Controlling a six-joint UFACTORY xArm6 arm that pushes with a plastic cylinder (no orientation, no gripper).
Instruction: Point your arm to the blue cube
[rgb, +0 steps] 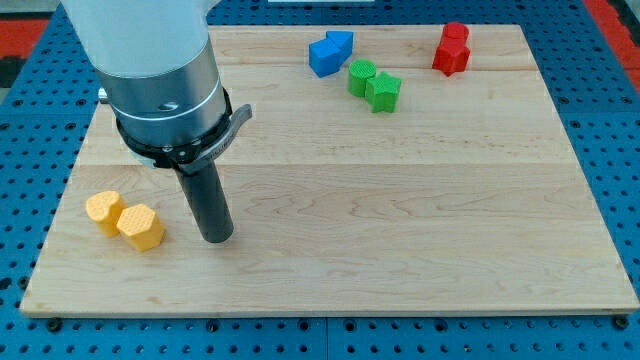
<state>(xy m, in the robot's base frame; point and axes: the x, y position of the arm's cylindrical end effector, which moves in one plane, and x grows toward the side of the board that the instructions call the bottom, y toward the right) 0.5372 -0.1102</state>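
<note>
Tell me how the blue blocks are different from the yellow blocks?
The blue blocks sit at the view's top, far from my tip; the yellow blocks sit at the view's lower left, just left of my tip. The blue ones look boxy and angular; the yellow ones look rounder. Both are touching pairs on the wooden board.

Arm (150, 60) cut off by view's top; board (330, 290) corners cropped

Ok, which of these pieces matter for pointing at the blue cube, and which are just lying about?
In the job:
- blue cube-shaped block, top of the view
- my tip, far off at lower left, beside the yellow blocks

Lying about:
- second blue block, touching the cube
- two green blocks
- two red blocks
- two yellow blocks
- wooden board
</note>
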